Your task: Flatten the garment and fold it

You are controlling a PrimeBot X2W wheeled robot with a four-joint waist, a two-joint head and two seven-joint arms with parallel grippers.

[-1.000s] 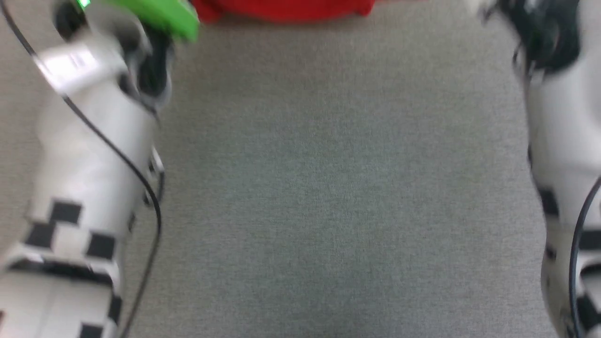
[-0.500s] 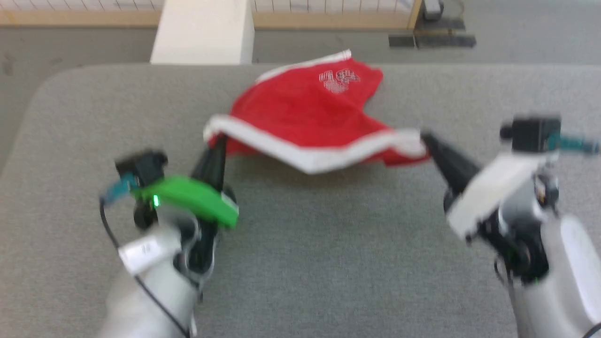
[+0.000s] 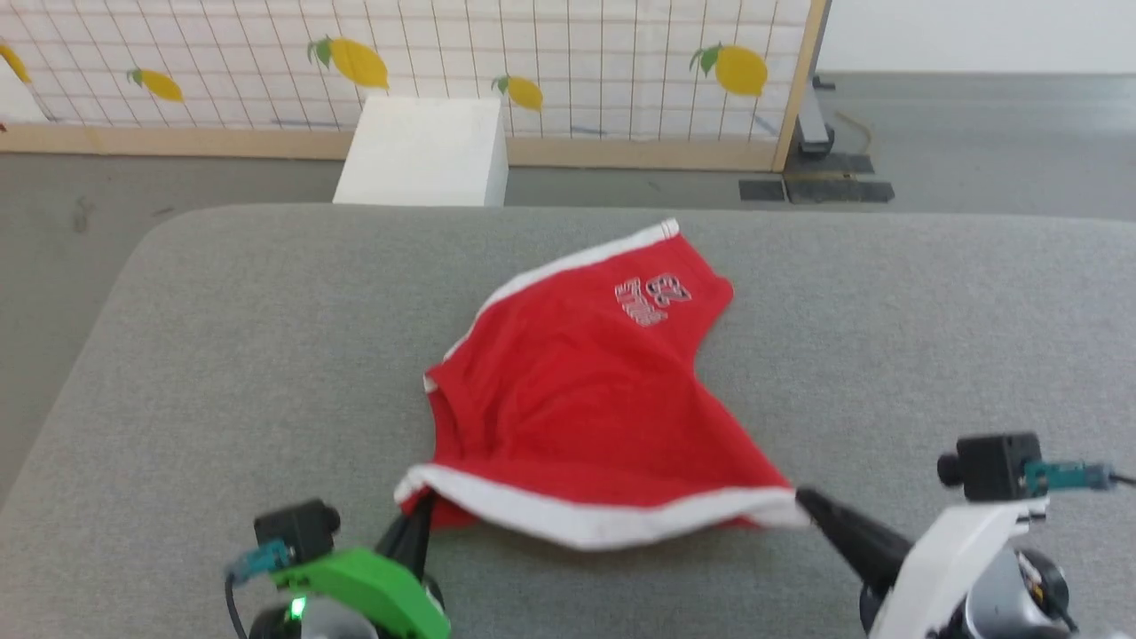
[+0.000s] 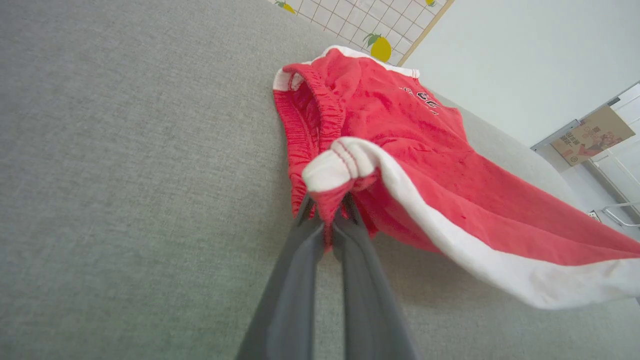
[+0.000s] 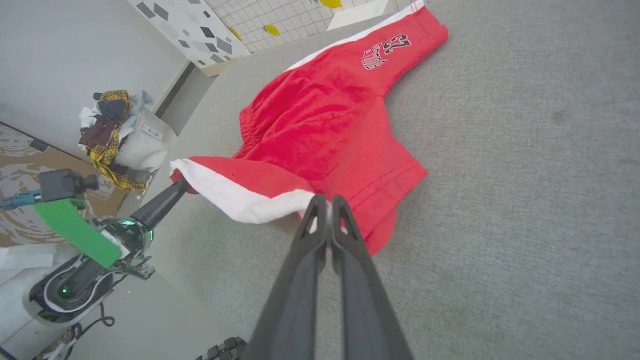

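The left pincer point(image 3: 417, 524) and right pincer point(image 3: 806, 499) clamped the red shorts point(image 3: 577, 399) at seven and five o'clock. That likely lifted their hem.

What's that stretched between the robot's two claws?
In the head view, the white hem of the garment spans from the left gripper to the right gripper, each pinching one end.

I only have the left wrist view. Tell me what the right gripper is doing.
Observer: The right gripper is shut on the white hem of the garment, at the corner opposite the one the left gripper pinches.
Operator: Report how the far leg lies.
Observer: It lies flat on the grey table, and its printed number, a 23, faces up.
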